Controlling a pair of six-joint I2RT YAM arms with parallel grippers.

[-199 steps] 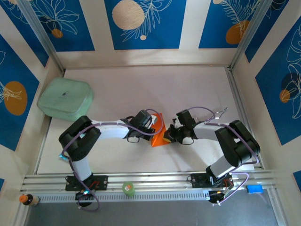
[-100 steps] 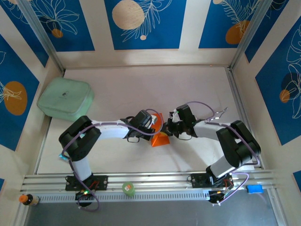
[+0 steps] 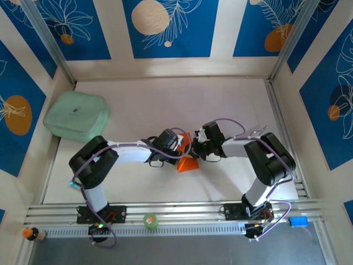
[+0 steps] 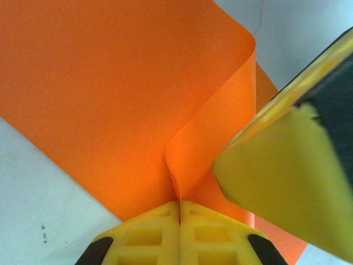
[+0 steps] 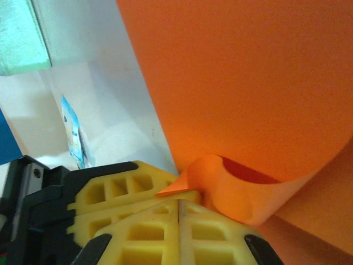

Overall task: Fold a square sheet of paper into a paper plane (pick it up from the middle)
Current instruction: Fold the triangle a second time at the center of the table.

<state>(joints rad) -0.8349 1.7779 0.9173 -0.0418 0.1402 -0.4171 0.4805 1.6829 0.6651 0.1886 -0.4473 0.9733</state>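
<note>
Overhead, both arms meet mid-desk over the square sheet of paper, a small orange wedge there. Up close, the left fingers are clamped on a raised crease and the right fingers are shut beside it, empty; the paper is bright, smooth and bowed.

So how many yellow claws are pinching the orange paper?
1. The left claw is shut on a fold in the paper. The right claw is shut beside it, empty. They sit close together over the middle of the table.
</note>
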